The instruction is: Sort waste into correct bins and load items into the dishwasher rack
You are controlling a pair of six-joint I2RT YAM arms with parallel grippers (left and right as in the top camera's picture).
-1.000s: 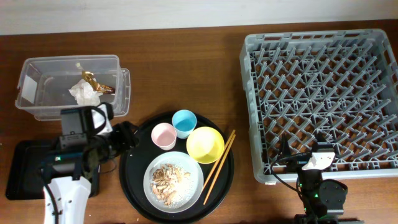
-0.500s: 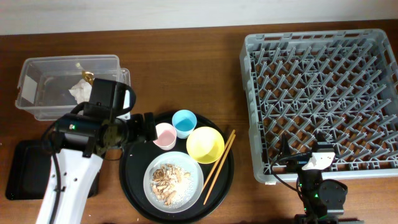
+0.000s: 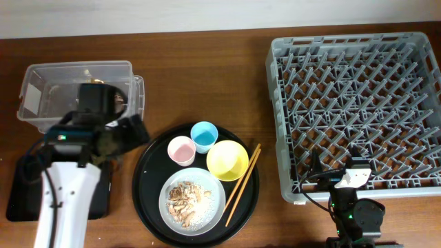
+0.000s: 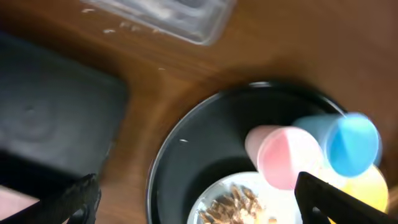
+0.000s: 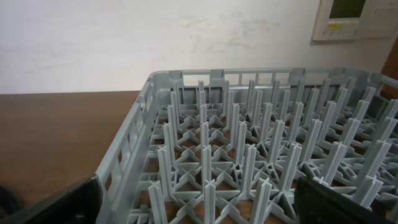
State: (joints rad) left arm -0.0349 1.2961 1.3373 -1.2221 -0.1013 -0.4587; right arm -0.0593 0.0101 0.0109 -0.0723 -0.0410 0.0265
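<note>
My left gripper (image 3: 135, 131) hangs open and empty between the clear box (image 3: 41, 86) and the round black tray; its fingers (image 4: 79, 199) frame the tray's left half. To its right lie the pink cup (image 4: 283, 155), the light-blue cup (image 4: 351, 143) and the plate (image 4: 239, 199) of beige food scraps (image 3: 185, 196). The yellow bowl (image 3: 227, 160) and the chopsticks (image 3: 242, 180) rest on the tray's right side. My left arm hides the paper waste in the clear box. The shallow black tray (image 3: 19, 196) lies at the front left. My right gripper (image 5: 199, 193) stands open, empty, at the front edge of the dishwasher rack (image 3: 358, 103).
The large round black tray (image 3: 148, 179) carries the cups, bowl, plate and chopsticks in the middle of the brown table. The grey rack's peg rows (image 5: 249, 137) fill the right wrist view, with a white wall behind.
My left arm reached toward the pink cup, then swung back left toward the clear box, and its jaws opened wider. The right arm has not moved.
</note>
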